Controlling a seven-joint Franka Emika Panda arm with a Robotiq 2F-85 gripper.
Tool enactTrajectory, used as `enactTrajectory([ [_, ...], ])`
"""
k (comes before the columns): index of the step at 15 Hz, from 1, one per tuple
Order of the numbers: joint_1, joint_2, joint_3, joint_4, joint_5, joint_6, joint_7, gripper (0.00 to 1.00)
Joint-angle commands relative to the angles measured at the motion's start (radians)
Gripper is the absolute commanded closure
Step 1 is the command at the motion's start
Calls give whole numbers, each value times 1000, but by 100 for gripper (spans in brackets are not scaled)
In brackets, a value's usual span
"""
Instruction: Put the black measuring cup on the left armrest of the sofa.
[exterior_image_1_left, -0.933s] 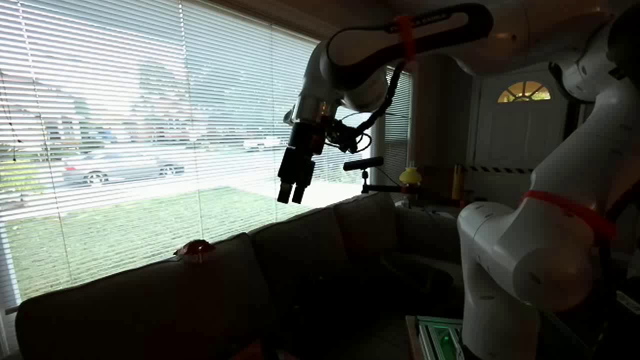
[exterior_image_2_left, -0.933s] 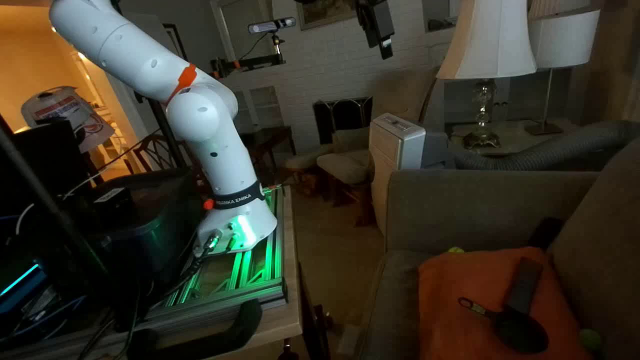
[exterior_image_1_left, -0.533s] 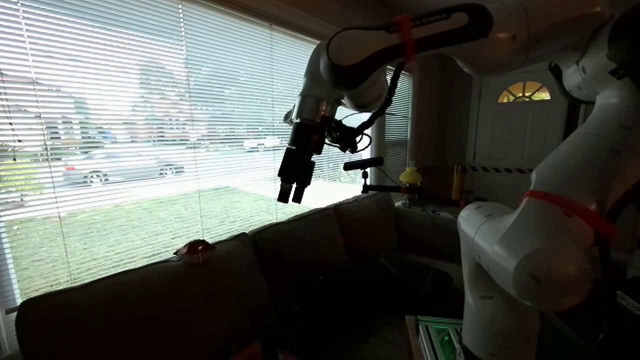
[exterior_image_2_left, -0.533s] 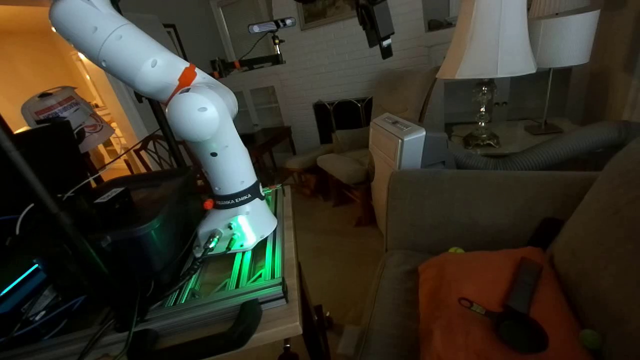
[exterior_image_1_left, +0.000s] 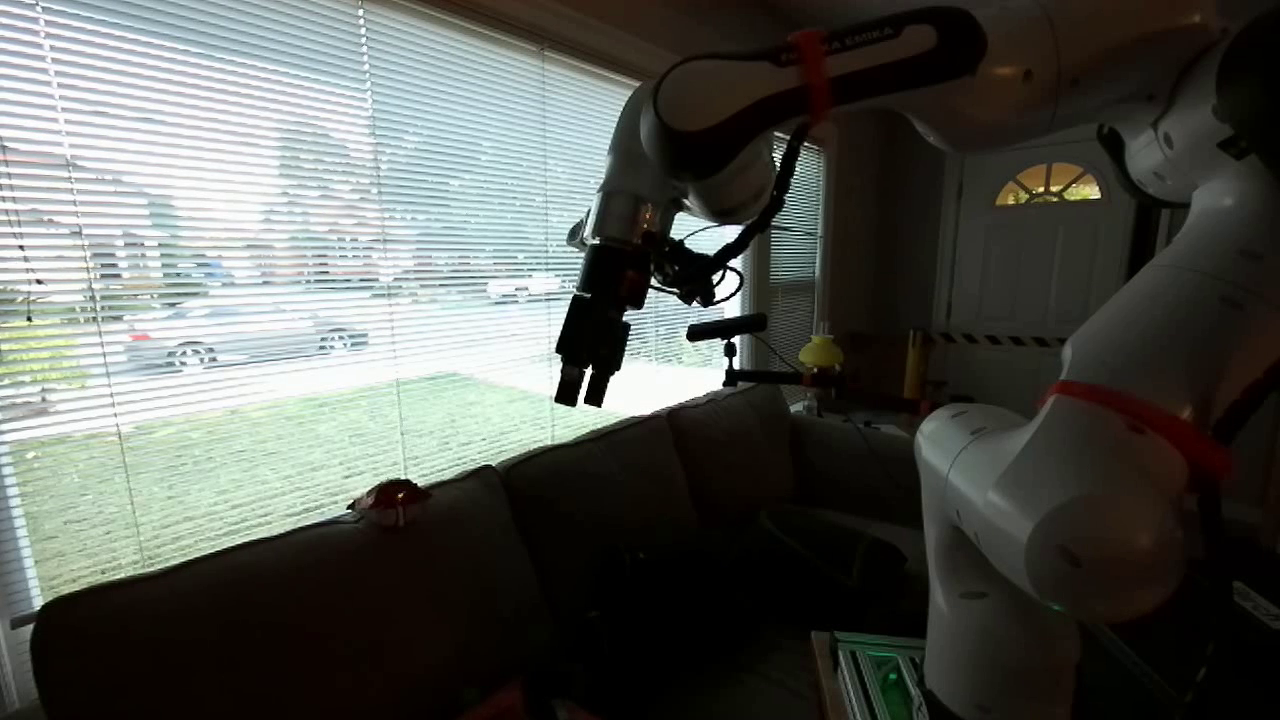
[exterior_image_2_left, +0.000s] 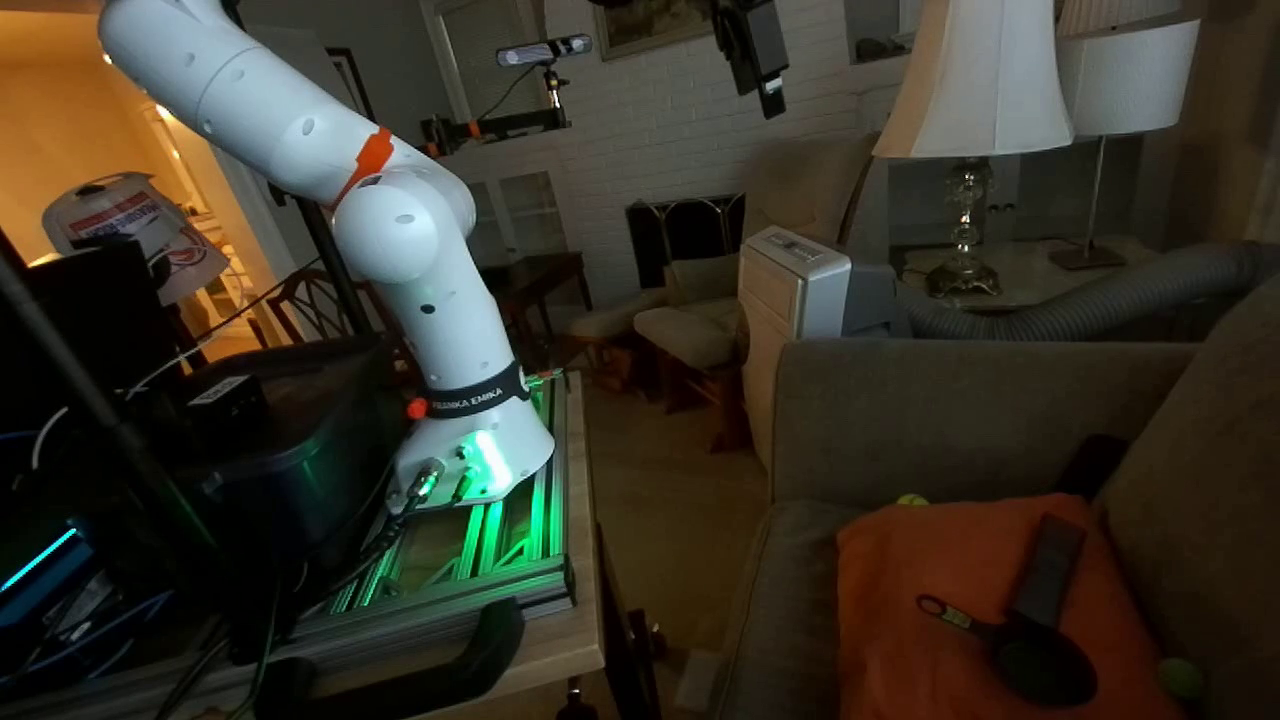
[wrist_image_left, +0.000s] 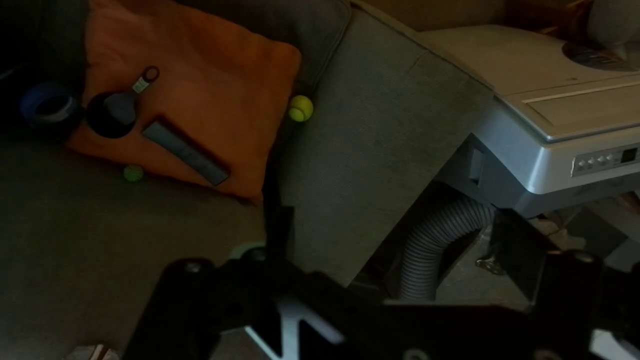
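Sizing up black measuring cup (wrist_image_left: 115, 114): likely light, stiff, smooth.
Handle (wrist_image_left: 141, 85): probably best hold.
Orange pillow (wrist_image_left: 215, 90): likely soft, yielding.
Gripper (exterior_image_1_left: 581, 396): jaws apart, nothing between.

"FRANKA EMIKA" stands on the black collar (exterior_image_2_left: 478, 398) of the robot's base (exterior_image_2_left: 475, 455), lower than the gripper (exterior_image_1_left: 582, 390); above the gripper, "EMIKA" stands on the arm's dark strip (exterior_image_1_left: 865, 40), its preceding word partly covered. Lettering on a pale container (exterior_image_2_left: 135, 235) is blurred.

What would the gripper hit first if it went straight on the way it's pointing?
Likely the armrest: the open gripper points down toward it, near its edge; depth is unclear.
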Motion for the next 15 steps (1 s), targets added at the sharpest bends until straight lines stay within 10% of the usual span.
enactTrajectory([
  [1, -20, 4, 16, 2, 13, -3, -11, 0],
  [9, -24, 10, 11, -3, 15, 9, -13, 0],
  [15, 76, 191, -194, -37, 222, 181, -356, 0],
])
